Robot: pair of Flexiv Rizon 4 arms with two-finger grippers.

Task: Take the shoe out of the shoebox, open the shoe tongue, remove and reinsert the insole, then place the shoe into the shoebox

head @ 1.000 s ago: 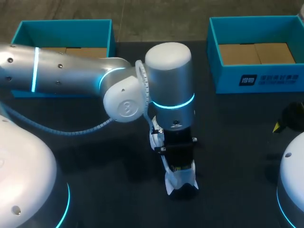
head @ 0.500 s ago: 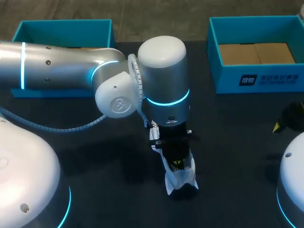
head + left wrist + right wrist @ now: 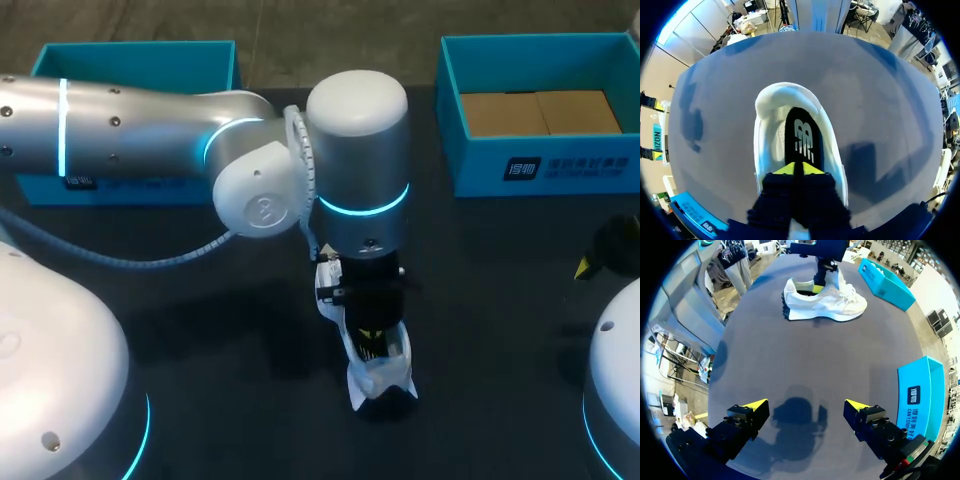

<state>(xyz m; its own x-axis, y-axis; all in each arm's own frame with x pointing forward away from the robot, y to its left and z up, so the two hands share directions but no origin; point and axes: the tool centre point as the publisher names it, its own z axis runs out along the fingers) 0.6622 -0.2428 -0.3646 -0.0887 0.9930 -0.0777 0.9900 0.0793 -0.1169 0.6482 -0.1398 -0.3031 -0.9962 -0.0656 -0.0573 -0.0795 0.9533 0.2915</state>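
Note:
A white shoe stands upright on the dark table near the middle front, heel toward me. My left gripper is down inside its opening. In the left wrist view the white shoe shows from above, with its black insole lying flat inside. The left gripper has its yellow tips together, held above the insole. My right gripper stays at the table's right edge. In its own view the right gripper is open and empty, far from the shoe.
Two open blue shoeboxes stand at the back: one at the left, partly behind my left arm, and one at the right with brown card inside. The right box lies beside the right gripper. Bare table surrounds the shoe.
The left arm's upper links swung slightly left and then back. Its gripper stayed inside the shoe. The shoe and the right arm have not moved.

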